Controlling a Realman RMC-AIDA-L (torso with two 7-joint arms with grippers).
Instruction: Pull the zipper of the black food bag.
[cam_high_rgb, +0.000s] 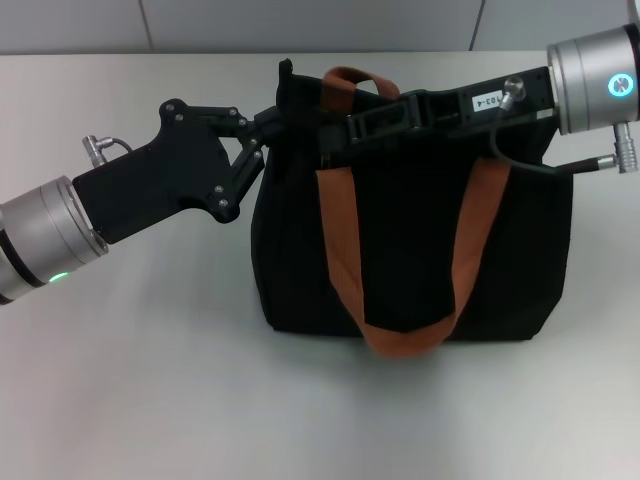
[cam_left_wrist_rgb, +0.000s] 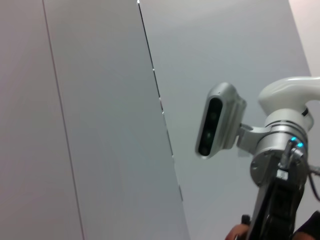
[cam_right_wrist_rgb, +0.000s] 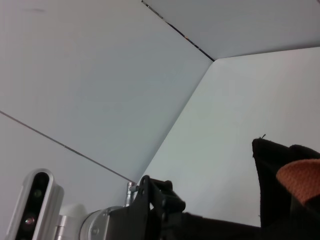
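The black food bag (cam_high_rgb: 410, 250) stands upright in the middle of the table in the head view, with its orange-brown straps (cam_high_rgb: 338, 240) hanging down the front. My left gripper (cam_high_rgb: 272, 128) is at the bag's top left corner and looks shut on the fabric edge there. My right gripper (cam_high_rgb: 335, 128) reaches from the right along the bag's top edge, ending near the far strap's loop (cam_high_rgb: 350, 78). The zipper pull is hidden under the right gripper. The bag's corner (cam_right_wrist_rgb: 280, 190) and a bit of strap (cam_right_wrist_rgb: 300, 177) also show in the right wrist view.
The white table (cam_high_rgb: 150, 380) spreads around the bag, with a pale wall behind it. A cable (cam_high_rgb: 520, 155) loops from the right wrist over the bag's top right. The left wrist view shows the wall, the right wrist camera (cam_left_wrist_rgb: 217, 120) and the right arm (cam_left_wrist_rgb: 280, 200).
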